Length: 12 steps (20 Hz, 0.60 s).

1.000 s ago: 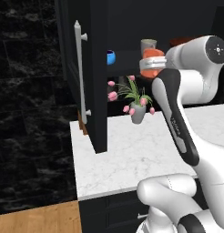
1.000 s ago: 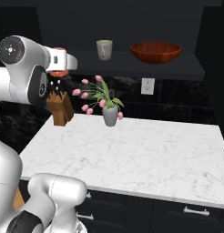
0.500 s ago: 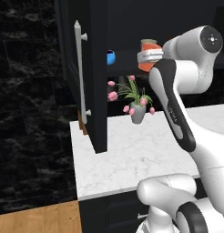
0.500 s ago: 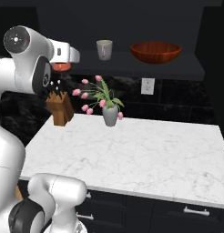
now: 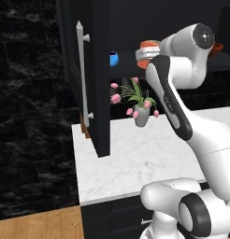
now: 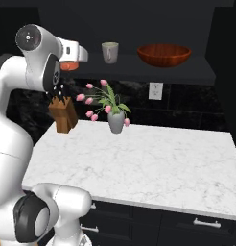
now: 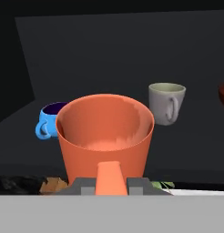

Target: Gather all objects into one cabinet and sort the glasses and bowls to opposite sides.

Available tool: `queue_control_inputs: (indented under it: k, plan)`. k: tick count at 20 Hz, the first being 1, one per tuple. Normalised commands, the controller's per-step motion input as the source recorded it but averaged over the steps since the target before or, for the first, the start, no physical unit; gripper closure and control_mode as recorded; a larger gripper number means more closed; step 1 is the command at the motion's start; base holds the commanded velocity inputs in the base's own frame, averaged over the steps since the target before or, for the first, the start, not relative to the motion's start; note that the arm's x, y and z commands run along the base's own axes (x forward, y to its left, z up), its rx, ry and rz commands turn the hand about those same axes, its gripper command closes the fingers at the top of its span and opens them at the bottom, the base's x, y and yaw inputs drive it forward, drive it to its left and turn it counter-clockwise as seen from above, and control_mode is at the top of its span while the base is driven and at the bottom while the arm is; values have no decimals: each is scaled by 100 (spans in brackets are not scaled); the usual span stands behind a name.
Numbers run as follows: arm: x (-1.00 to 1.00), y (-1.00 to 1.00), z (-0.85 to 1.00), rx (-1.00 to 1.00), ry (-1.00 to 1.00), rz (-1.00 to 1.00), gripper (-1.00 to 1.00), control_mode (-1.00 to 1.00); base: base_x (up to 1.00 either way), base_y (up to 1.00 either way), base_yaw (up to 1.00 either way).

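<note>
1. Since a second ago the arm has swung its hand up and in toward the cabinet shelf (image 5: 229, 63), taking the orange cup (image 5: 147, 46) with it. In the left base view that cup sits at the hand, just right of the open door (image 5: 96, 70), with the blue mug (image 5: 114, 59) on the shelf's left end beyond the door's edge.

2. From the right base view, the cup (image 6: 67, 66) hangs off the shelf's left end; the grey-beige mug (image 6: 110, 52) stands near the middle and the red-brown bowl (image 6: 163, 54) toward the right. Tulips (image 6: 108, 108) and knife block (image 6: 62, 115) stand on the tabletop (image 6: 153, 158) below.

3. Looking along the hand, the fingers (image 7: 109, 177) are clamped on the cup (image 7: 104, 136). The blue mug (image 7: 49, 120) lies behind-left, the grey-beige mug (image 7: 166, 103) behind-right.

4. The step looks like placing the cup; next it likely needs carrying forward beside the grey-beige mug, clear of the blue mug.
</note>
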Motion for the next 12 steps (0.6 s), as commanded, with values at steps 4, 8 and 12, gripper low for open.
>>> queue_control_inputs:
  k: [4,8,12]
  plan:
    - [35,3,0,0,0,0,100,-100,0,0,0]
    - [34,3,0,0,0,0,100,-100,0,0,0]
    - [31,9,0,0,0,0,100,-100,0,0,0]
